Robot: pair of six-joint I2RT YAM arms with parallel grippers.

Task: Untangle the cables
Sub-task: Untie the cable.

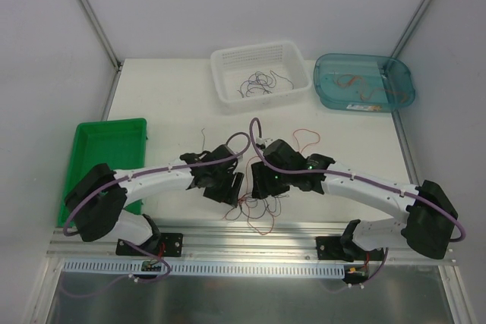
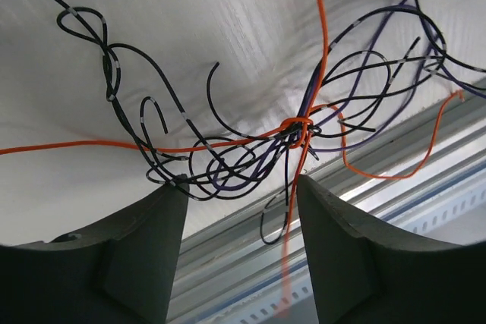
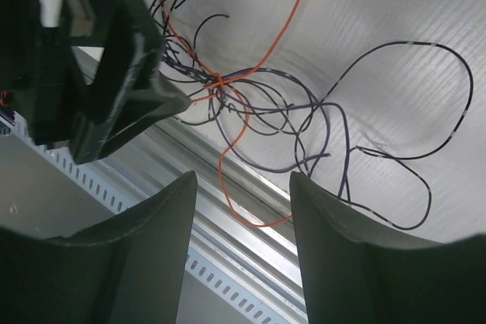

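Wire this thin will weigh next to nothing and flop wherever it is dragged, springy enough to hold its curls yet easy to kink or snag if pulled hard. The cables point(image 1: 257, 206) lie as a loose tangle at the near edge of the table point(image 1: 175, 111), spilling over the metal rail point(image 1: 304, 229), between the two wrists. The sensible hold is probably not the loops but close beside the knot point(image 2: 300, 128), where an orange strand point(image 2: 325, 36) cinches the black and purple ones; a pinch there, with a second pinch on a free length, would let the strands be drawn apart gently. The left gripper point(image 2: 241, 184) hovers just over the tangle with its jaws apart, clamping nothing; black loops brush its left fingertip and one strand hangs in the gap, though whether it actually touches a pad is hard to say. The right gripper point(image 3: 243, 180) is likewise parted and empty, with an orange length running through the gap beneath it and the knot a little ahead.
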